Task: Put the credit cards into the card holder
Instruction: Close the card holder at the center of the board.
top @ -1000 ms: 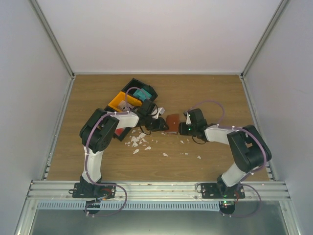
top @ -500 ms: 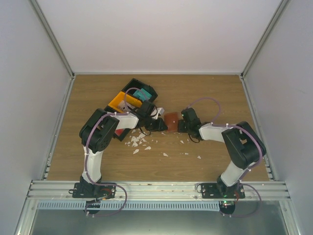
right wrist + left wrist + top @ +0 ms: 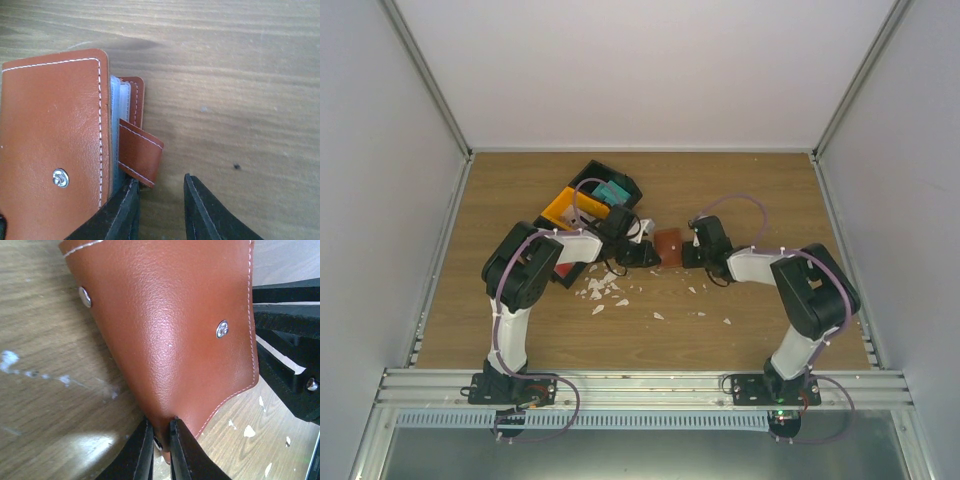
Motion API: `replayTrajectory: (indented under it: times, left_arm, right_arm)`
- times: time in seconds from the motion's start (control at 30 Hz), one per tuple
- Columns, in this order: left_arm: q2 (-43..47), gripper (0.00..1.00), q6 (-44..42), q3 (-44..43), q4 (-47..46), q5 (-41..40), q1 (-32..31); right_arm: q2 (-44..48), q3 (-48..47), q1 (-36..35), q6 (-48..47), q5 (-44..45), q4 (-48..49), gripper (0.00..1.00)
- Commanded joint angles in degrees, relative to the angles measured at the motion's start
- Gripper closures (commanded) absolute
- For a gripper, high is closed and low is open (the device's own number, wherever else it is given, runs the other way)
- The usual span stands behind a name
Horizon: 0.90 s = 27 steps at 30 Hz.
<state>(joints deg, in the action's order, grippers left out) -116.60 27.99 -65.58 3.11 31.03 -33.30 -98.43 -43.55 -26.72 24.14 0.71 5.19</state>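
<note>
The card holder, a reddish-brown wallet, lies mid-table between my two grippers. My left gripper is shut on its near edge; in the left wrist view the fingertips pinch the leather of the wallet. My right gripper is open at the wallet's other side. In the right wrist view its left finger sits against the wallet, just under the strap tab, with the light blue inside showing. A teal credit card lies in the tray. The other cards are not made out.
The black-and-orange compartment tray stands behind the left arm. Several small white scraps lie scattered on the wood in front of the wallet and towards the right. Grey walls close the table on three sides.
My right gripper has moved a little at the wallet's right edge. The left gripper has closed on the wallet, which has shifted only slightly.
</note>
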Motion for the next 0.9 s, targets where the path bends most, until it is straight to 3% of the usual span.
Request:
replayTrajectory:
  times: [0.0, 0.13, 0.37, 0.6, 0.87]
  left_arm:
    - [-6.97, 0.89, -2.90, 4.14, 11.77, -11.64, 0.43]
    - [-7.41, 0.95, -3.52, 4.24, 12.30, -11.90, 0.43]
    - [-7.33, 1.00, -3.90, 4.61, 12.48, -12.35, 0.43]
    - [-6.69, 1.00, -3.91, 4.91, 12.52, -12.31, 0.91]
    - [-5.90, 1.00, -3.88, 4.45, 12.52, -10.99, 1.04]
  right_arm:
    - [-3.27, -3.52, -1.21, -3.12, -5.25, 2.73, 0.73]
    - [-4.01, -5.45, -1.06, -4.40, -3.92, 2.96, 0.72]
    - [-6.61, -8.07, -0.23, 1.38, 7.16, 1.60, 0.74]
    - [-6.72, -9.26, 4.08, 7.46, 7.77, -1.88, 0.75]
    - [-0.84, -6.86, 4.82, 7.37, 5.18, -8.33, 0.74]
